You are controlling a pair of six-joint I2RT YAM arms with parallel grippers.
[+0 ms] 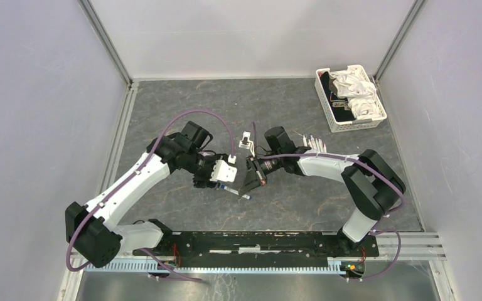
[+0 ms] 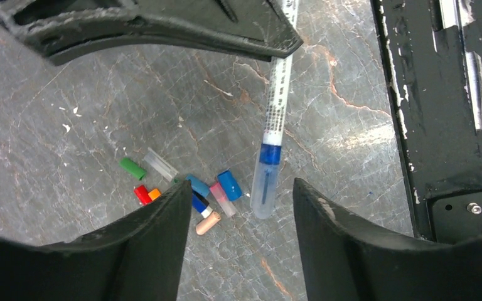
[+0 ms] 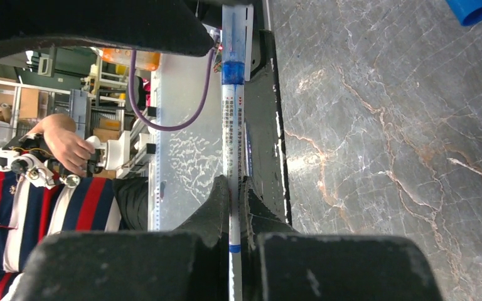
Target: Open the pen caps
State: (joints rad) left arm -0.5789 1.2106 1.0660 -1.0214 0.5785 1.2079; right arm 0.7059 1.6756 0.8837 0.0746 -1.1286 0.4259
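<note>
The right claw is pinching the white pen tight across its barrel, and the pen's long axis is pointing straight into the left claw. That claw is standing fairly wide. The pen's clear cap is lying between its fingertips, off-centre and touching neither. Loose caps are lying on the desk by the farther finger.
</note>
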